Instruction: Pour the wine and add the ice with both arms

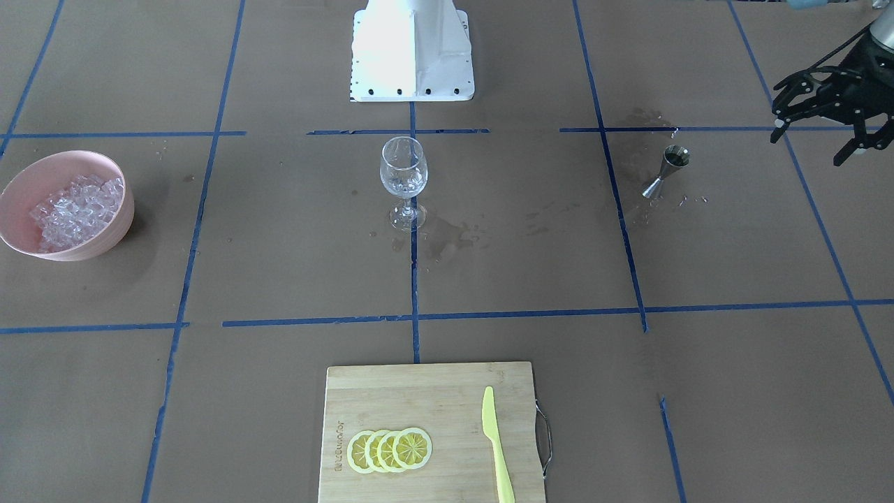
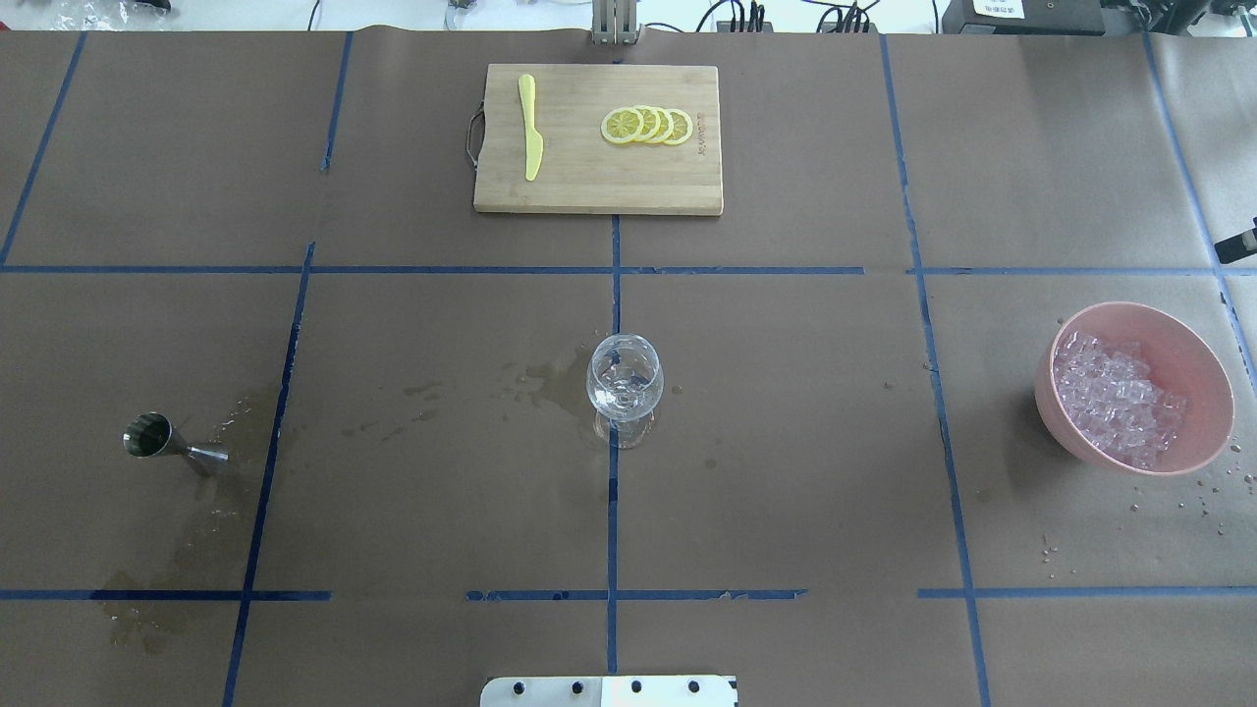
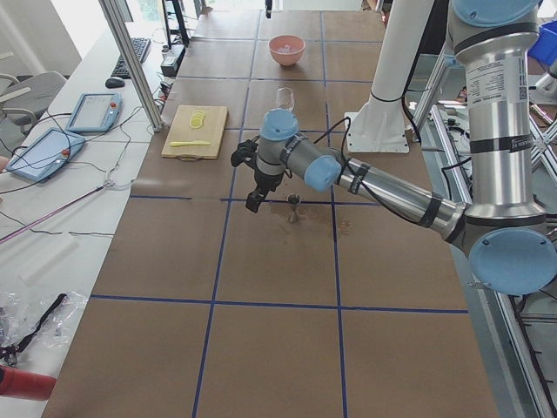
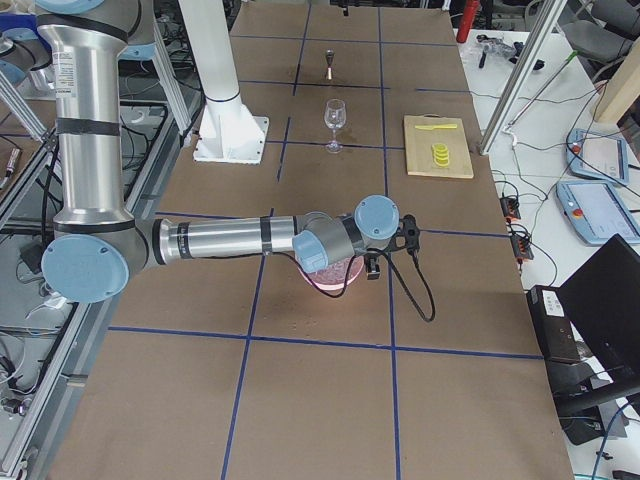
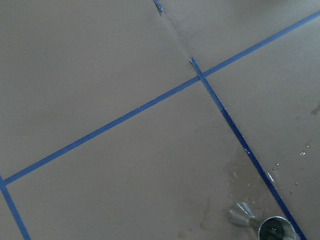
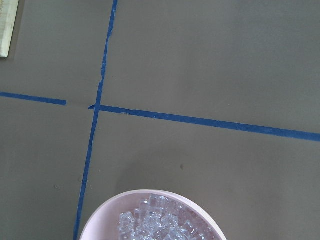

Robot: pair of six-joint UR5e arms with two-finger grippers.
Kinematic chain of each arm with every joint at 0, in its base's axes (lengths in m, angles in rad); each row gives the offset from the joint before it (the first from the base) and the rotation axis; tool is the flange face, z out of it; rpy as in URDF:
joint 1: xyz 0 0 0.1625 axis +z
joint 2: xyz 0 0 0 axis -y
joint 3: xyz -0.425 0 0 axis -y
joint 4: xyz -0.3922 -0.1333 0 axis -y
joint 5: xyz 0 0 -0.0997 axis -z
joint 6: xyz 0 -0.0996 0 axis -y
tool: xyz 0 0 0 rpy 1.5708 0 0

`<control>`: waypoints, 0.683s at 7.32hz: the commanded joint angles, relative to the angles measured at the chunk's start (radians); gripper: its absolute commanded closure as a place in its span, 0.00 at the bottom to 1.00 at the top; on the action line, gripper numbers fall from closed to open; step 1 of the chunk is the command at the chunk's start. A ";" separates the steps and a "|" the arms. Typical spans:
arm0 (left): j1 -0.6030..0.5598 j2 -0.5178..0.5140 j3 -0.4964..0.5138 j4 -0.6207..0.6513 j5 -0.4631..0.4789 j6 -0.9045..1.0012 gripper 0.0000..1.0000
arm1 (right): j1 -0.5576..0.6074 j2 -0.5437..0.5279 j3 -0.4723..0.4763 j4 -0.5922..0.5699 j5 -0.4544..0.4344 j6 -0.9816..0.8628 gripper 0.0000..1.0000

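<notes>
Board: wooden cutting board [image 1: 419, 398] — lemon slices [image 1: 390, 449] and yellow knife [image 1: 497, 447] on it.
Ice [image 1: 77, 209]: heaped in pink bowl [image 1: 115, 234], far left.
Right gripper [image 4: 372, 266]: above the bowl; open.
Glass: wine glass [image 1: 404, 171] upright, centre; wine [image 1: 447, 241] shows as wet patches beside its foot.
Jigger [image 1: 667, 171]: standing on damp table top.
Left gripper [image 1: 810, 143]: fingers spread, empty — far right.
</notes>
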 commanded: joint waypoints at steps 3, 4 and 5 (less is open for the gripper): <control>0.360 0.223 0.010 -0.348 0.278 -0.326 0.00 | -0.008 -0.028 -0.003 0.105 -0.005 0.009 0.00; 0.441 0.249 0.013 -0.415 0.346 -0.404 0.00 | -0.008 -0.028 -0.004 0.105 -0.005 0.009 0.00; 0.500 0.279 0.019 -0.458 0.416 -0.414 0.00 | -0.010 -0.028 -0.009 0.101 -0.005 0.009 0.00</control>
